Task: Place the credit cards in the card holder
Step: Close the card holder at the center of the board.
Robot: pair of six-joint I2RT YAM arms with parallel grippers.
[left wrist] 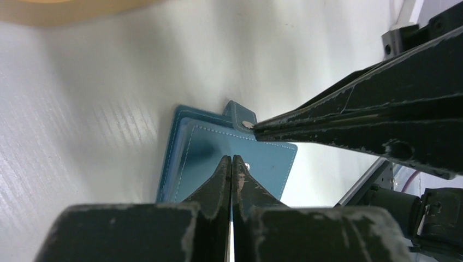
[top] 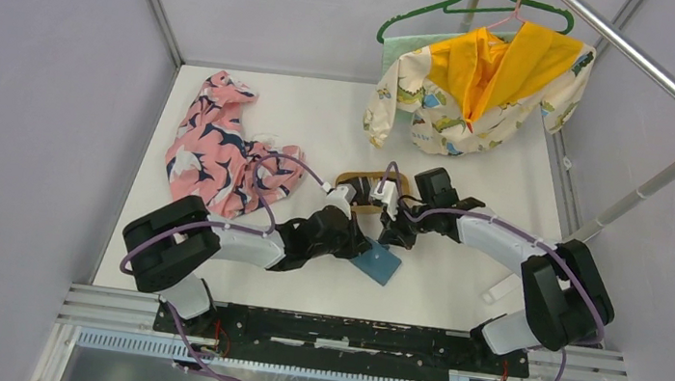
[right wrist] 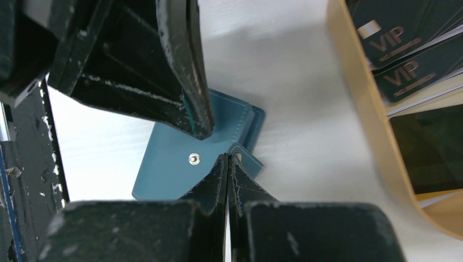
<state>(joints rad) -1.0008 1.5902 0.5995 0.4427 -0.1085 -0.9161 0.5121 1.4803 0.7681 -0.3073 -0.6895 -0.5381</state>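
Step in hand: getting the card holder (right wrist: 166, 174) open. No card loaded yet, by the look of it. It lies shut and flat on the table, mid-frame in both wrist views, near the wooden tray (right wrist: 363, 114) at right, which holds the credit cards (right wrist: 404, 49).

Left gripper (left wrist: 232, 159) is fully closed and holds nothing, tips down at the cover by the snap stud (right wrist: 193, 158). Right gripper (right wrist: 226, 158) is closed too, tips against the side tab (right wrist: 248, 159) — can't tell if it pinches it. Tab looks unsnapped.

Next, my read: pin one cover, lift the other to expose the pockets.
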